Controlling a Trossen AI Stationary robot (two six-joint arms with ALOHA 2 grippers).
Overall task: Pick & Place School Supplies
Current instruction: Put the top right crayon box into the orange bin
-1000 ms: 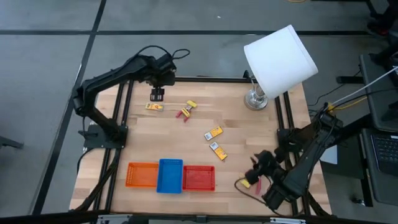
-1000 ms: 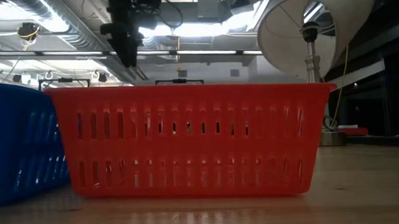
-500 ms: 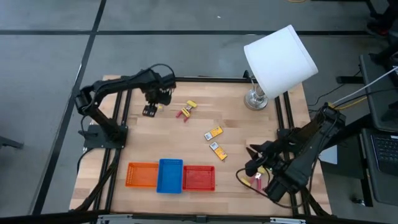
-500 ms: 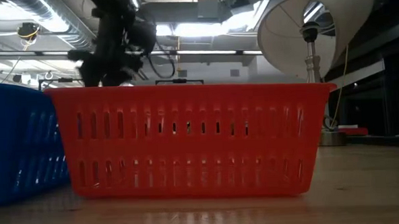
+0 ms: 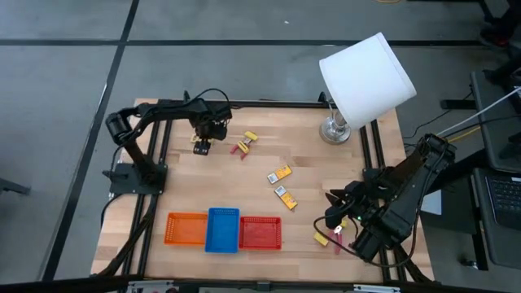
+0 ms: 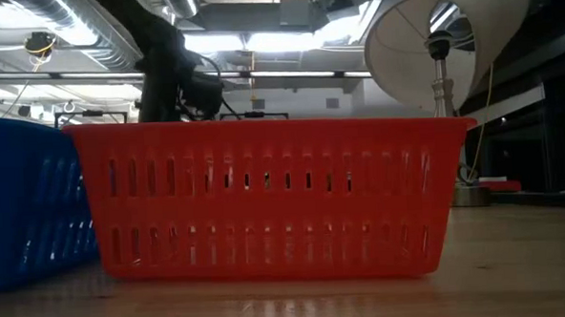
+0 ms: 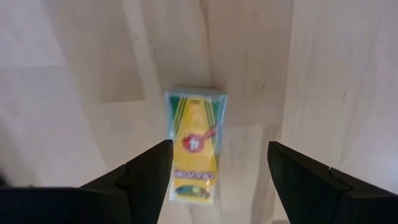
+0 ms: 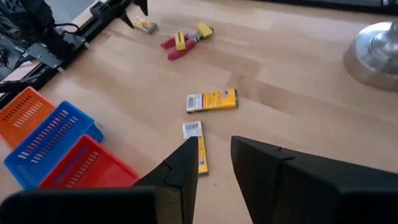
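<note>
Your left hand (image 5: 202,148) sits low over the far left part of the worktop (image 5: 244,195), fingers spread and holding nothing; in the left wrist view the small yellow crayon packet (image 7: 194,149) lies flat on the wood directly between the two dark fingers (image 7: 146,171), closer to one finger than the other (contact cannot be told). From above, the same packet shows as a sliver just beside the hand. Your right hand (image 5: 334,218) hovers near the right front corner, fingers only slightly apart and empty, with a yellow block (image 5: 321,238) and a red-handled tool (image 5: 337,241) lying on the worktop just beside it. Mid-worktop you have two flat yellow packets (image 5: 279,173), (image 5: 285,197) and the second red-handled tool (image 5: 242,145). The orange tray (image 5: 186,229), blue tray (image 5: 223,230) and red tray (image 5: 260,233) line the front edge.
</note>
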